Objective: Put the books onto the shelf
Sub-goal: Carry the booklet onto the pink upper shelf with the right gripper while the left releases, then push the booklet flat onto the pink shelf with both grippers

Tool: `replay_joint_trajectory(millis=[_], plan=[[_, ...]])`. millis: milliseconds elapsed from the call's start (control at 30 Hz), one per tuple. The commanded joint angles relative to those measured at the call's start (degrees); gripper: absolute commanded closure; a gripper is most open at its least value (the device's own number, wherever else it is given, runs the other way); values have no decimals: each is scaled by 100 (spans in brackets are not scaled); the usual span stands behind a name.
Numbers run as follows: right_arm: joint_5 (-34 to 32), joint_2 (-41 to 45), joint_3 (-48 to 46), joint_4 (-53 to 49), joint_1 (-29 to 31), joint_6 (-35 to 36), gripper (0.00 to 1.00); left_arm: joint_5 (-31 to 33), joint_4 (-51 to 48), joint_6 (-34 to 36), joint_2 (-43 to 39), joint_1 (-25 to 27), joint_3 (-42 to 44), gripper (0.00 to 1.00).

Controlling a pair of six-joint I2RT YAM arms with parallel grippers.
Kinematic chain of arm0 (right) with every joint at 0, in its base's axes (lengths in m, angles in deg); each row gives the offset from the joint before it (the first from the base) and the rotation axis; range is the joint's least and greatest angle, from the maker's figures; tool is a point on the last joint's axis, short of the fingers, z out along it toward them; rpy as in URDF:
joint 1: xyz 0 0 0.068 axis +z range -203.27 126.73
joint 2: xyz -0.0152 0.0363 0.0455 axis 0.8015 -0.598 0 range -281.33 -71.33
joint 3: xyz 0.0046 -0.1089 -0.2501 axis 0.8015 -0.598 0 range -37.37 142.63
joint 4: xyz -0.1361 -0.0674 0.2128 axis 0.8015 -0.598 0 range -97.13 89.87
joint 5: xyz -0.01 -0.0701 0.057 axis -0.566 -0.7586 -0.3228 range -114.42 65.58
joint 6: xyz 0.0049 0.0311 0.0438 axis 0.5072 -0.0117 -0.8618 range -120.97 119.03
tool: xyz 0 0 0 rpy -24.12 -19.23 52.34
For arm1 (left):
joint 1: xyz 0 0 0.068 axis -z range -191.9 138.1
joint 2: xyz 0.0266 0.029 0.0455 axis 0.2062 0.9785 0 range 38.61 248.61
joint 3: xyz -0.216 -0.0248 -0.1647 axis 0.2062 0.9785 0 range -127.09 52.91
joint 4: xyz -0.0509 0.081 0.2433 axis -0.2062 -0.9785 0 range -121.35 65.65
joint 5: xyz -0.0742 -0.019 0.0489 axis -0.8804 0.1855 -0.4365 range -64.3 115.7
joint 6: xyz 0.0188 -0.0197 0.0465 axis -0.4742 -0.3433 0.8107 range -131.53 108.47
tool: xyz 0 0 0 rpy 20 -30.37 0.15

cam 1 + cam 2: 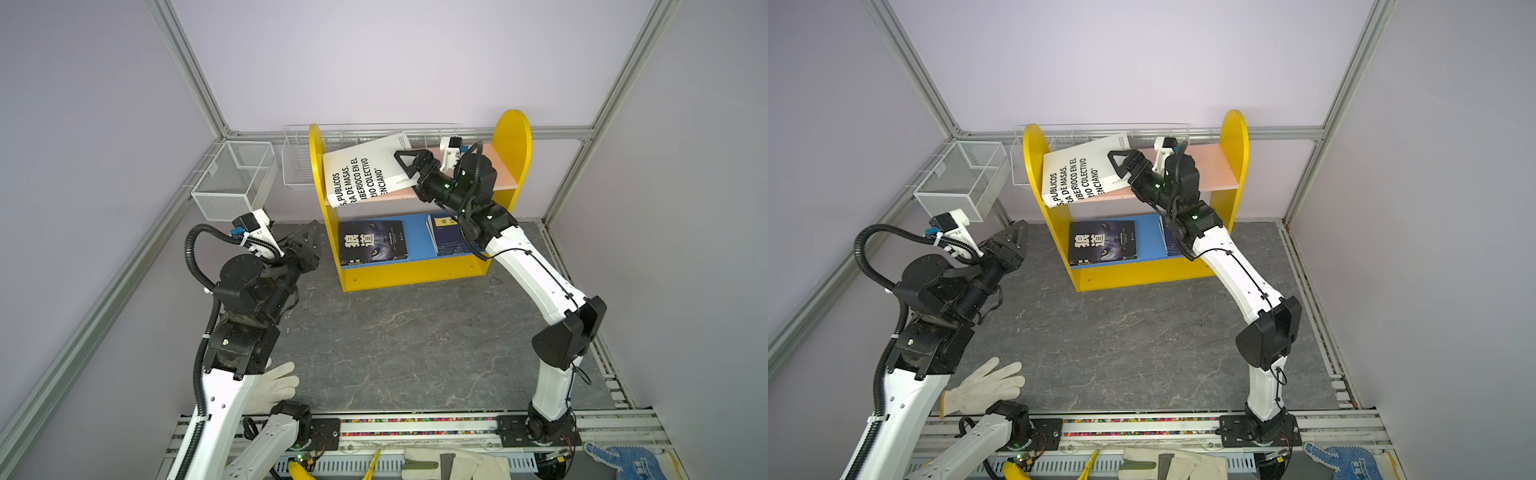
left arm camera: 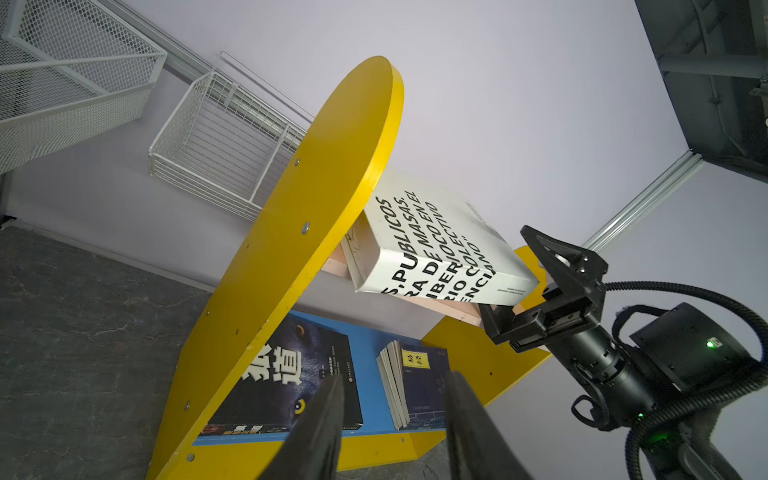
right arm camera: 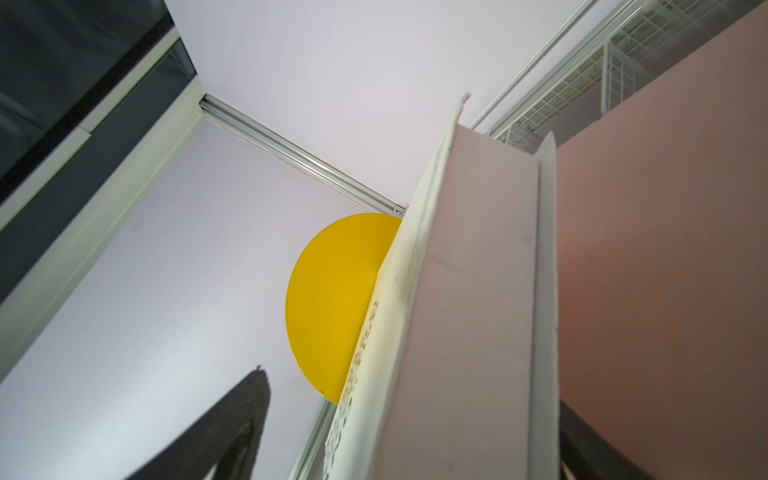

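Observation:
The shelf (image 1: pixel 513 137) (image 1: pixel 1235 133) stands at the back of the table in both top views. A large white book (image 1: pixel 365 174) (image 1: pixel 1084 170) (image 2: pixel 436 249) (image 3: pixel 457 311) lies askew on its pink upper board (image 1: pixel 498 170), one end against the left yellow panel (image 2: pixel 316 216). My right gripper (image 1: pixel 401 164) (image 1: pixel 1115 164) (image 2: pixel 511 274) (image 3: pixel 407 428) is at the book's right edge, open, one finger (image 3: pixel 232 415) well clear of the cover. On the blue lower board (image 1: pixel 415 237) lie a wolf-eye book (image 1: pixel 372 243) (image 2: pixel 291 374) and stacked navy books (image 1: pixel 446 239) (image 2: pixel 419 378). My left gripper (image 1: pixel 309 241) (image 1: pixel 1017 237) (image 2: pixel 395 432) hovers left of the shelf, open and empty.
Two white wire-mesh baskets (image 1: pixel 237 178) (image 1: pixel 299 158) hang on the back-left frame. A white glove (image 1: pixel 276 384) lies near the left arm's base. More gloves (image 1: pixel 453 463) (image 1: pixel 627 461) lie along the front rail. The grey marbled tabletop (image 1: pixel 395 340) spreads in front of the shelf.

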Motion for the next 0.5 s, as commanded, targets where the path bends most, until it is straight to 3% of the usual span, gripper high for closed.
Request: replay_joint_trajectory(millis=[0, 200, 367, 467], plan=[[-376, -9, 269, -939, -22, 712, 2, 105, -14, 205, -13, -40, 11, 59], [-1149, 152, 220, -1801, 53, 1505, 6, -146, 32, 361, 223, -39, -69, 52], [-1220, 149, 260, -1956, 96, 1894, 6, -1245, 110, 963, 766, -46, -394, 32], [-1200, 80, 368, -2075, 166, 2225, 7, -1229, 24, 1258, 1070, -40, -639, 27]])
